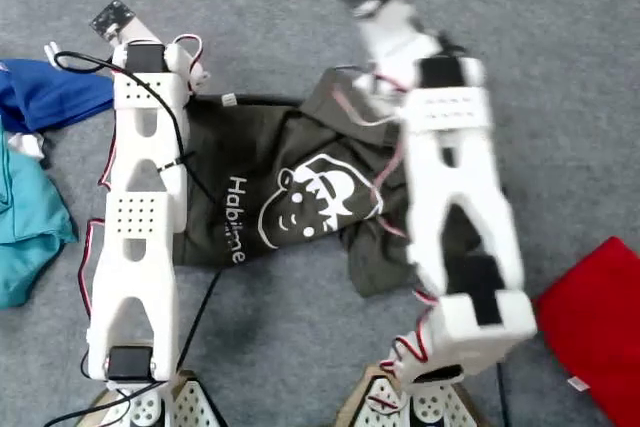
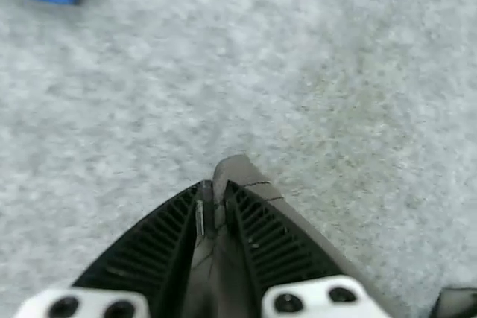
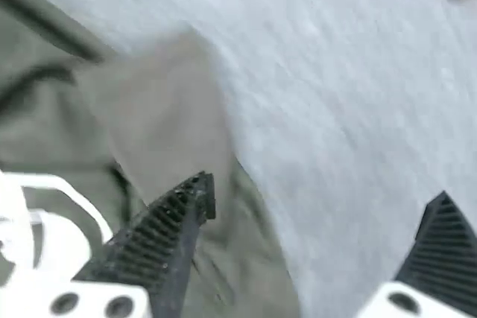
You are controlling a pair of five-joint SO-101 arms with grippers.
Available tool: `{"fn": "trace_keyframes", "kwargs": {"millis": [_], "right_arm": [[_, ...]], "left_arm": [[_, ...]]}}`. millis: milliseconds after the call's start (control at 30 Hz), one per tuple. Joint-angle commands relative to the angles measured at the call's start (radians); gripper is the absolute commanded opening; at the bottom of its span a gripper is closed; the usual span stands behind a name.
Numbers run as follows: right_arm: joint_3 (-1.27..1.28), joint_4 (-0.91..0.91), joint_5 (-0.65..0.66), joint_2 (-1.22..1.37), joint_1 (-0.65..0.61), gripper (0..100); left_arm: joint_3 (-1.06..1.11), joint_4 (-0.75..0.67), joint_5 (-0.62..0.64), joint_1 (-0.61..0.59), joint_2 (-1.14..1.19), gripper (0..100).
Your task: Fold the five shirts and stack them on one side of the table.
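My L pincer [image 2: 216, 188] is clamped on an edge of the dark olive shirt [image 1: 290, 197]; a bit of cloth sticks out past its tips. In front of it I see grey table [image 1: 560, 67], and farther ahead, off to one side, a blue shirt [image 1: 50, 92]. My R pincer [image 3: 322, 193] has its fingers wide apart. It hangs over the olive shirt's border, w/ cloth under one finger and table under the other. The shirt lies spread btw both arms, white print up. A teal shirt [image 1: 25, 217] is outside the L arm, a red shirt [image 1: 600, 307] outside the R arm.
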Motion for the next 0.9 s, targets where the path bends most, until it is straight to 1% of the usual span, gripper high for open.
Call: {"fn": "trace_keyframes", "kwargs": {"millis": [0,67,167,233,367,400,467,633,667,733,867], "right_arm": [[-0.091,-0.083,0.015,0.14,-0.108,41.5],[-0.136,-0.13,0.015,0.265,-0.137,41.5],[-0.242,-0.161,0.015,0.446,-0.139,41.5],[-0.337,-0.127,0.015,0.542,-0.139,41.5],[-0.556,0.009,0.015,0.679,-0.137,41.2],[-0.607,0.04,0.015,0.708,-0.137,39.8],[-0.705,0.097,0.015,0.762,-0.136,33.0],[-0.964,0.203,0.009,0.897,-0.11,4.2],[-1.021,0.219,0.009,0.924,-0.096,0.2],[-1.124,0.256,0.009,0.975,-0.065,2.3],[-1.326,0.327,0.008,1.07,0.002,0.6]], "left_arm": [[-0.046,0.028,0.006,-0.037,-0.065,2],[-0.046,0.032,0.006,-0.058,-0.064,2],[-0.043,0.028,0.002,-0.072,-0.064,2],[-0.043,0.026,0.002,-0.078,-0.058,2],[-0.048,0.0,-0.002,-0.075,-0.013,2],[-0.048,-0.006,-0.002,-0.075,-0.008,2],[-0.048,-0.018,-0.002,-0.078,0.002,2],[-0.048,-0.023,-0.021,-0.078,0.008,2],[-0.048,-0.023,-0.021,-0.078,0.01,2],[-0.048,-0.023,-0.021,-0.078,0.01,2],[-0.043,-0.023,-0.021,-0.077,0.012,2]]}}
